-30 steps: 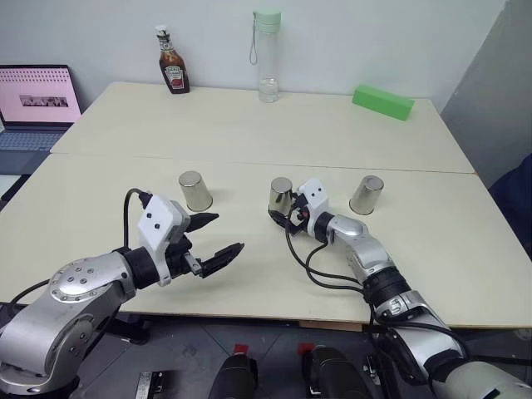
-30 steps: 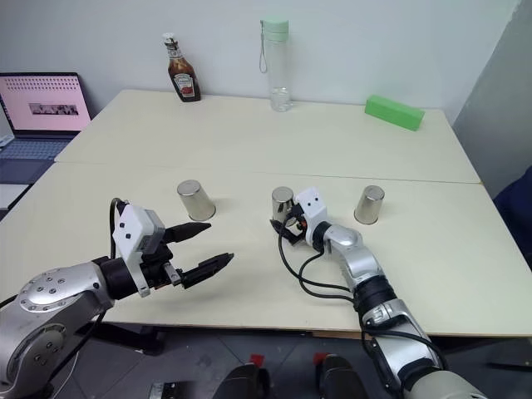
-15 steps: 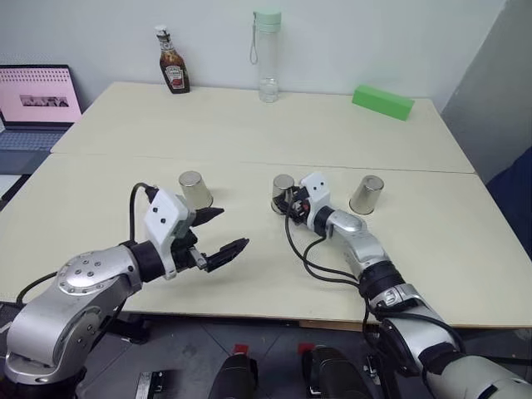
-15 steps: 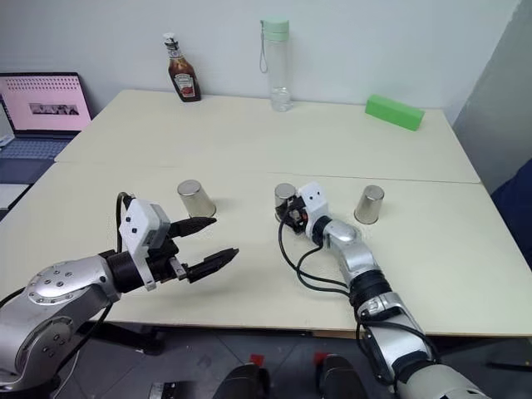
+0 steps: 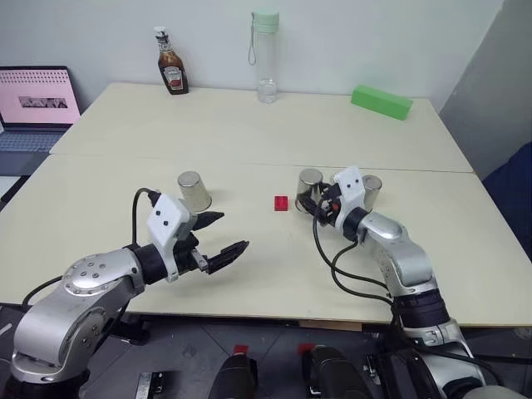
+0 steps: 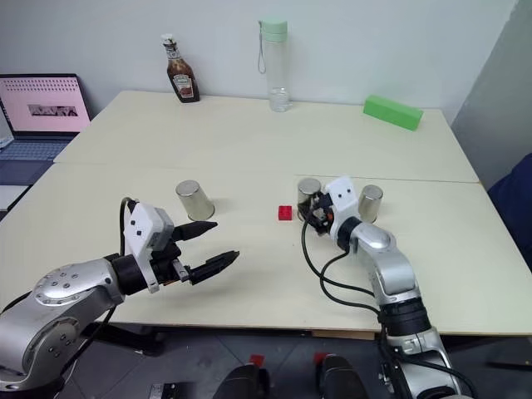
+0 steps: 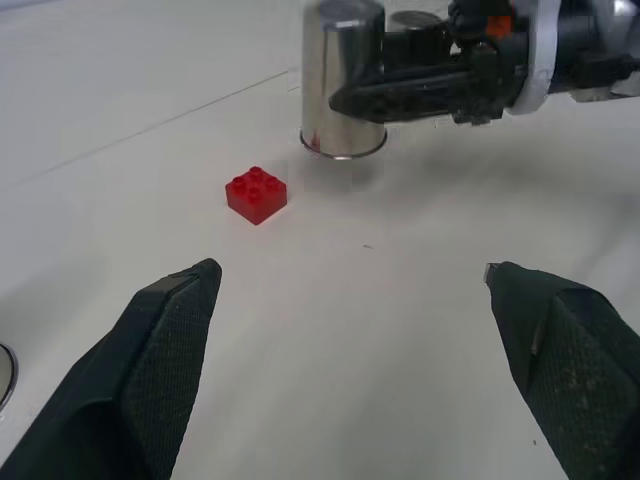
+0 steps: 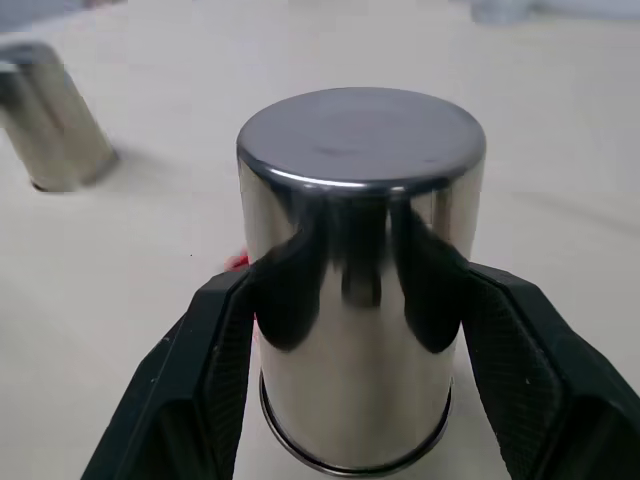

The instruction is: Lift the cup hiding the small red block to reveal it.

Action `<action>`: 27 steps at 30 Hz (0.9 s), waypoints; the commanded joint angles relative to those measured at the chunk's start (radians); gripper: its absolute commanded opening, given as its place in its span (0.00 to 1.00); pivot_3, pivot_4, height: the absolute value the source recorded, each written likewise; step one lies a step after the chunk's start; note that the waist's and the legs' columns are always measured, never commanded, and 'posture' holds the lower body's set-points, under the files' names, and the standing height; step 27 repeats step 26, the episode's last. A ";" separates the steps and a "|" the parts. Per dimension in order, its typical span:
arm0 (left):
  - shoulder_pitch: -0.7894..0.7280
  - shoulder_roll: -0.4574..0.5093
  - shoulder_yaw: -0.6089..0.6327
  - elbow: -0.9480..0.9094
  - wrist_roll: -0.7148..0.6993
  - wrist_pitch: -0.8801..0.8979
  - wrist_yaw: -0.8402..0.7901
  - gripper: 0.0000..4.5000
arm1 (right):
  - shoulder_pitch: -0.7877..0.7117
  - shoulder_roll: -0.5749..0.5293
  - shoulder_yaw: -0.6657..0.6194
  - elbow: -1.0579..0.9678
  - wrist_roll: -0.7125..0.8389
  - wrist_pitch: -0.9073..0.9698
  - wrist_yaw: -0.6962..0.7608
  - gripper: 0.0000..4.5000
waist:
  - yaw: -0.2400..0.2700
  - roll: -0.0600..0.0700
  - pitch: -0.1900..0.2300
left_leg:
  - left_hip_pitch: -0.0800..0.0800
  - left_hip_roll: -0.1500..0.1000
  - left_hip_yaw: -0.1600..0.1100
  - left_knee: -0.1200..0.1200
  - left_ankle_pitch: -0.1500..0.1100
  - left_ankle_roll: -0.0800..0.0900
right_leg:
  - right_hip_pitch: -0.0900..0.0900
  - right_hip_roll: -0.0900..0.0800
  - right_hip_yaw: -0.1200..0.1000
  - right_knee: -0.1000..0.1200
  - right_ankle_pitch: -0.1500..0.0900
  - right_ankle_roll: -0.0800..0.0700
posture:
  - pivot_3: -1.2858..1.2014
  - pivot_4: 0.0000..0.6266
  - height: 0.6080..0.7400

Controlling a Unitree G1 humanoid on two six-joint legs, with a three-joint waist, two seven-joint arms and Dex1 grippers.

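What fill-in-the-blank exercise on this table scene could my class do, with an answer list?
1. The right gripper is shut on a steel ____.
2. The small block lying uncovered on the table is ____ in colour.
3. The left gripper has its jaws ____.
4. The ketchup bottle stands by the ____ wall.

Answers: cup; red; open; back

A brown glass ketchup bottle [image 5: 172, 71], a clear plastic water bottle with a pale green cap [image 5: 266, 56] and a long green block [image 5: 381, 101] stand along the far edge of the cream counter [image 5: 249, 125]; an open laptop with a pink screen [image 5: 35, 96] sits beyond the counter's left end.
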 commanded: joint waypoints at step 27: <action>-0.054 0.126 0.094 0.057 -0.065 0.093 -0.073 1.00 | 0.132 -0.401 -0.241 -0.756 0.419 0.778 0.189 0.99 | 0.000 0.001 0.001 | -0.001 0.001 -0.002 0.000 0.000 0.000 | 0.000 0.001 -0.002 -0.001 -0.003 -0.003 | 0.52 0.24 1.00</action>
